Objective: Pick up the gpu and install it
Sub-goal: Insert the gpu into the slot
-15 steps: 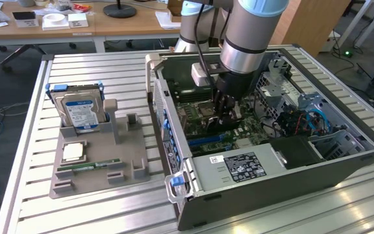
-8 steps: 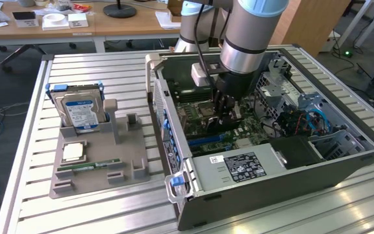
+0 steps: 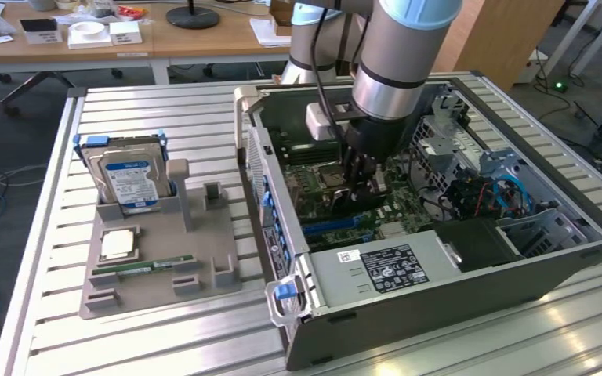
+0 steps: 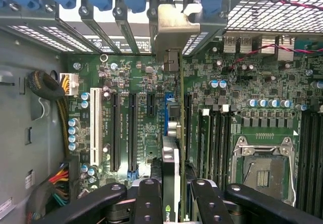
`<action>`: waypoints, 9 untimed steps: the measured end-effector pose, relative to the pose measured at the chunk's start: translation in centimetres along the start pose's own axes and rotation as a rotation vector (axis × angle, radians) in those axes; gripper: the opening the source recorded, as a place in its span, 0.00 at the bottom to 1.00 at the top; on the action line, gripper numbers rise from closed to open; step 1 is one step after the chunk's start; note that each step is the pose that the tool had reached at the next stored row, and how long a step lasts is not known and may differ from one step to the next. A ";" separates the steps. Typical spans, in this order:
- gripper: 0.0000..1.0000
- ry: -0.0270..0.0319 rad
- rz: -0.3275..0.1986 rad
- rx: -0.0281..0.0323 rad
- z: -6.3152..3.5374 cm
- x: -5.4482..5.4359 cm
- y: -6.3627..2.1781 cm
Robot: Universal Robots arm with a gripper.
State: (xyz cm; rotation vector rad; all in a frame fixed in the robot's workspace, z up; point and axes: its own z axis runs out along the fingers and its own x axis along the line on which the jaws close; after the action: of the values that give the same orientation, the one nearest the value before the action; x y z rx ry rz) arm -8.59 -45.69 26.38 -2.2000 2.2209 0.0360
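Black gripper (image 4: 174,193) was clamped on the gpu (image 4: 170,158), held edge-on inside the computer case (image 3: 469,305), its long axis lined up with the blue motherboard slot (image 4: 163,110) lying just beneath it.

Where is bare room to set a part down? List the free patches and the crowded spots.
Free: slatted table behind the hard drive, toward the far edge; the strip in front of the grey holder; the corner at the exterior view's lower right, beside the computer case. Crowded: inside the case, where the gripper holds the gpu.
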 end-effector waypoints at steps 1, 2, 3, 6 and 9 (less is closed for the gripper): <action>0.27 0.0000 0.000 0.0011 0.11 0.0 0.04; 0.27 -0.0001 0.000 0.0024 0.22 0.0 0.09; 0.27 -0.0001 0.000 0.0034 0.28 0.0 0.14; 0.27 0.0001 0.000 0.0036 0.29 0.0 0.21; 0.27 -0.0001 0.000 0.0038 0.30 0.0 0.29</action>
State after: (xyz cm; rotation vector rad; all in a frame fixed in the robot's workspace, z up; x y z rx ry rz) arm -8.89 -45.68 26.08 -2.1983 2.2188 0.0319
